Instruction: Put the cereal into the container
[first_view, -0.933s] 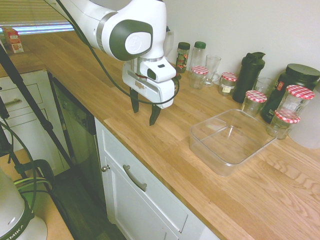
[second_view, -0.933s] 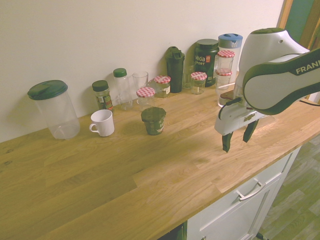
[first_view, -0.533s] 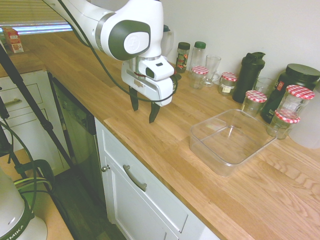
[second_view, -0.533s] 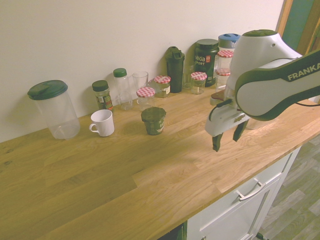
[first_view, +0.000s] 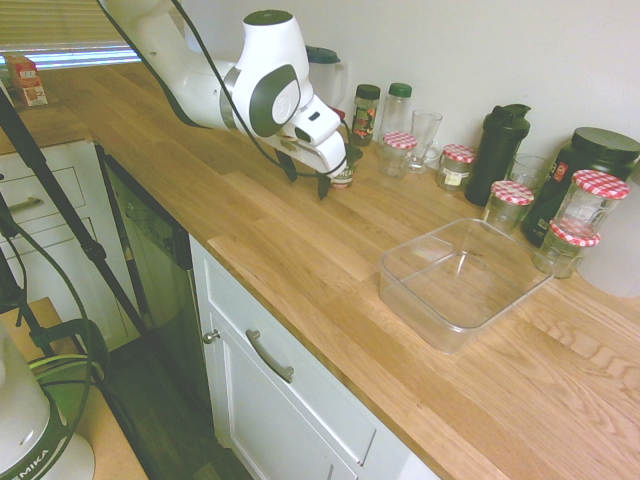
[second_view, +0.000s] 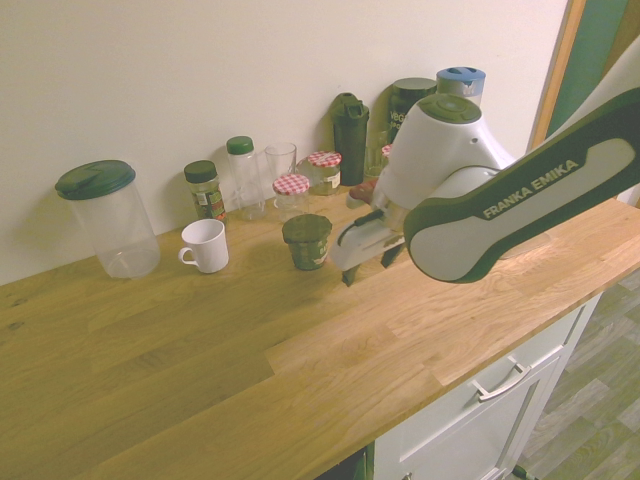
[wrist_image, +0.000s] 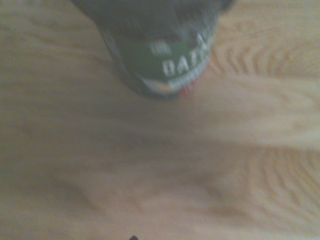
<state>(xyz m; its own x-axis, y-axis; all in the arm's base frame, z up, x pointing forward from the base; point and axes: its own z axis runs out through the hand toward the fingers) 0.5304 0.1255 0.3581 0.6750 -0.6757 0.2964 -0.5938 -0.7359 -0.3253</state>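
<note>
A wooden countertop (first_view: 270, 255) is running from the upper left to the lower right of the first exterior view, with a clear rectangular tub (first_view: 465, 285) sitting at its right. In the second exterior view, a white mug (second_view: 205, 246) and a green-lidded pitcher (second_view: 115, 222) are standing at left, the cereal cup (second_view: 307, 242) near the centre.

"FRANKA EMIKA" on arm (second_view: 510, 195), "OAT" on cup (wrist_image: 160, 60)

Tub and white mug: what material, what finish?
Tub: clear, glossy, likely rigid plastic; see-through walls, wood grain visible through them, rounded corners.
White mug: probably glazed ceramic; opaque, smooth, faint sheen, though enamel or plastic can't be excluded.
</note>
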